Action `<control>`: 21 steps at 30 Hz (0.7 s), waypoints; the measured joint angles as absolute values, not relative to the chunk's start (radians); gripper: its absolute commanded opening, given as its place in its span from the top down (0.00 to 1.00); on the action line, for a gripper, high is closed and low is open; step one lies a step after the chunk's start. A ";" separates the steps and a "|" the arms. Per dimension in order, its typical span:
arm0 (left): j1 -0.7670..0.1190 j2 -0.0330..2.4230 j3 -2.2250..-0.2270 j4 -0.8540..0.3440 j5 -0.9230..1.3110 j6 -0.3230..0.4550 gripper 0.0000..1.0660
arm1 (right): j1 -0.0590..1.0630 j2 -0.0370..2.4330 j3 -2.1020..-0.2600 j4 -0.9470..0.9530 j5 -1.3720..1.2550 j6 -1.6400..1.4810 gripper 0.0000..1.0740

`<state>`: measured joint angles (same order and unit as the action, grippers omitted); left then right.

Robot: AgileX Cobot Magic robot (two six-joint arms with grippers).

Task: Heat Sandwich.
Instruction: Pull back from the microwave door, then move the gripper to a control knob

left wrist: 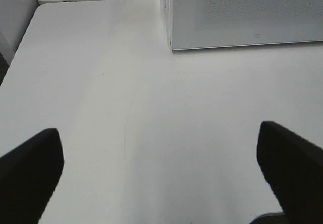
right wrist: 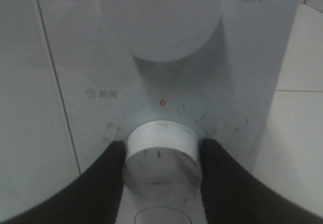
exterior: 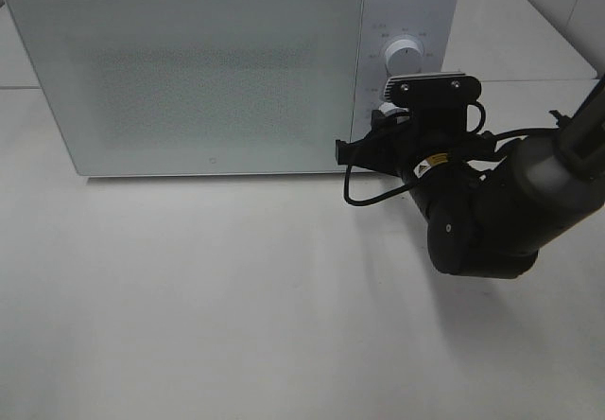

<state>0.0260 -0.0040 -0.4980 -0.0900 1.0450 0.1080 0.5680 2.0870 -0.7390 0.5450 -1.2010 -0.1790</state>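
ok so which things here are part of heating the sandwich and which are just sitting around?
In the job: microwave, door shut; timer knob, clamped by the right gripper.
Just there: upper knob, untouched; left gripper, open over the table. Sandwich not in view.

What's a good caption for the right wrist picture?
Right gripper clamps the timer knob on the microwave, red mark at zero.
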 measured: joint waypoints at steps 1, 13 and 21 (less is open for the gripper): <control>0.026 -0.004 -0.498 -0.090 1.045 0.108 0.06 | 0.568 2.087 -0.739 0.545 -1.201 -0.179 0.87; 0.026 -0.004 -0.498 -0.090 1.045 0.108 0.06 | 0.568 2.087 -0.739 0.545 -1.200 -0.170 0.87; 0.026 -0.004 -0.498 -0.090 1.045 0.108 0.06 | 0.568 2.087 -0.740 0.540 -1.200 0.101 0.90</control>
<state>0.0260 -0.0040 -0.4980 -0.0900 1.0450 0.1080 0.5680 2.0870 -0.7400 0.5400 -1.2000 0.1010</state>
